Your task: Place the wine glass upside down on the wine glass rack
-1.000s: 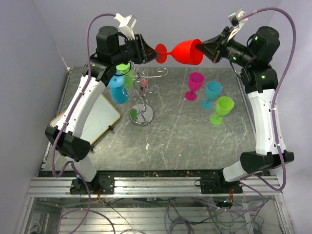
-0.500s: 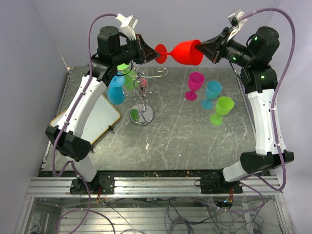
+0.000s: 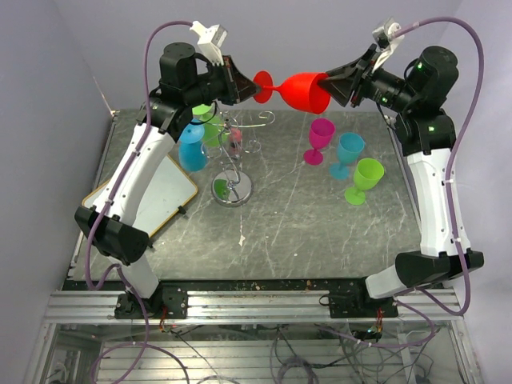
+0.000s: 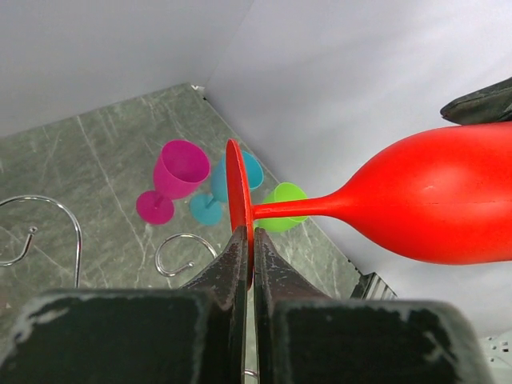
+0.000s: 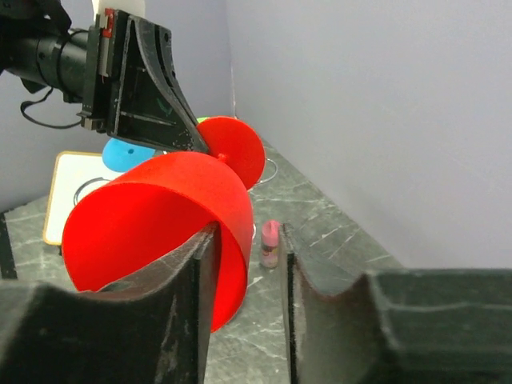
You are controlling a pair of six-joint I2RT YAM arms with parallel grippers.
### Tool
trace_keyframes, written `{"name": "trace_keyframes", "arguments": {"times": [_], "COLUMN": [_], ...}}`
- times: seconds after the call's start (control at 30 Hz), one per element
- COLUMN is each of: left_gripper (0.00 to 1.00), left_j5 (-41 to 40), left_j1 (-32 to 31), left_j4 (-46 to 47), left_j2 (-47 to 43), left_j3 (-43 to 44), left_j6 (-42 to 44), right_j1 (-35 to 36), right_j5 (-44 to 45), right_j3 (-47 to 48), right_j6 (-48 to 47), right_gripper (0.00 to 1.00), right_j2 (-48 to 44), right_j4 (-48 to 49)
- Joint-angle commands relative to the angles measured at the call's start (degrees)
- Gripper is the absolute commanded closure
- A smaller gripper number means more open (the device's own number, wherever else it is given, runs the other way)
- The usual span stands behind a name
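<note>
Wine glass (image 3: 302, 90) midair, foot in left jaws

No text, label, brand, number or sign can be read in any view; nothing here carries legible markings.

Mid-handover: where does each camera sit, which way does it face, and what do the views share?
Top external: above and behind the bases, looking down at the table; left arm and right arm show whole.
Left wrist: looks along its own fingers, shut on the foot of the red wine glass, toward the pink glass, blue glass and green glass.
Right wrist: looks along its own fingers, parted around the red wine glass rim, toward the left gripper.
Shared: all three show the red wine glass.
</note>
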Motion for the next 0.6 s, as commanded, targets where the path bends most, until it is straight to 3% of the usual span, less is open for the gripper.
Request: {"name": "trace_keyframes", "arguments": {"times": [0.0, 0.2, 0.3, 0.57], "left_gripper": [0.93, 0.93, 0.93, 0.93], "left_j5": [-1.27, -1.54, -3.25, -20.98], "left_j1": [1.31, 6.27, 9.29, 11.15], "left_j4": [0.52, 7.28, 6.92, 3.06], "left_j2": [-2.18, -4.91, -5.26, -6.75], "left_j3": [2.63, -1.72, -0.62, 3.99], "left_j6": [1.57, -1.04, 0.52, 18.69], "right_j1": [0.23, 0.00, -0.29, -1.36], "right_j5": [0.57, 3.14, 4.20, 6.32], "right_j3": [-0.87, -2.39, -2.97, -5.24], "right_j6": [-2.90, -7.38, -9.41, -11.64], "right_gripper": [0.61, 0.34, 0.24, 0.17], "right_j2": [-2.57, -5.05, -6.06, -7.96], "right_j4": [-1.61, -4.88, -6.13, -7.78]}}
